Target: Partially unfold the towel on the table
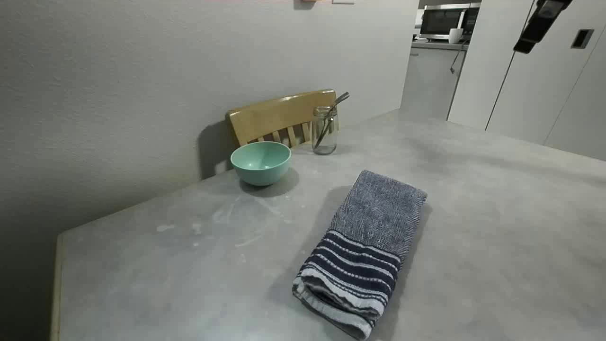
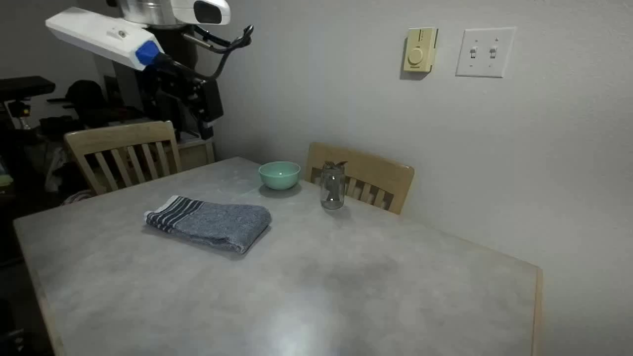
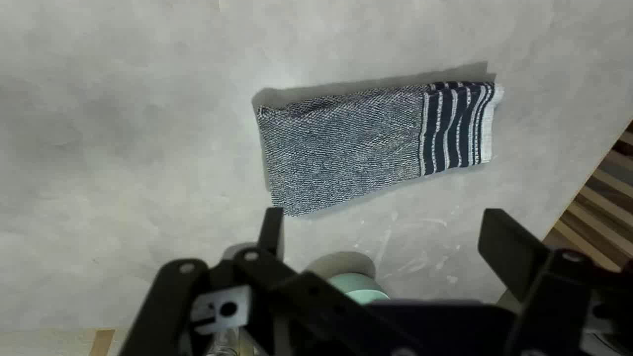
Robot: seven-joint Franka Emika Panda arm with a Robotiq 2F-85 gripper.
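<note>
Hanging apart from towel (image 3: 341, 148), gripper (image 3: 383, 227) spread, empty; best nip top layer only at striped end (image 3: 455, 131), peel slowly.

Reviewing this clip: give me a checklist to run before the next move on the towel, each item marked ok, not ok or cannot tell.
1. Claw open: ok; its fingers stand wide apart, gripping nothing.
2. Towel lying folded on the table: ok.
3. Edge to pinch: ok, probably; layers show at the striped end in an exterior view.
4. Claw down at the towel: not ok; it is raised above the table.
5. Bowl and glass jar clear of the towel: ok; both stand apart from it.
6. Room to unfold toward the bowl: cannot tell; the towel's opened size is not shown.
</note>
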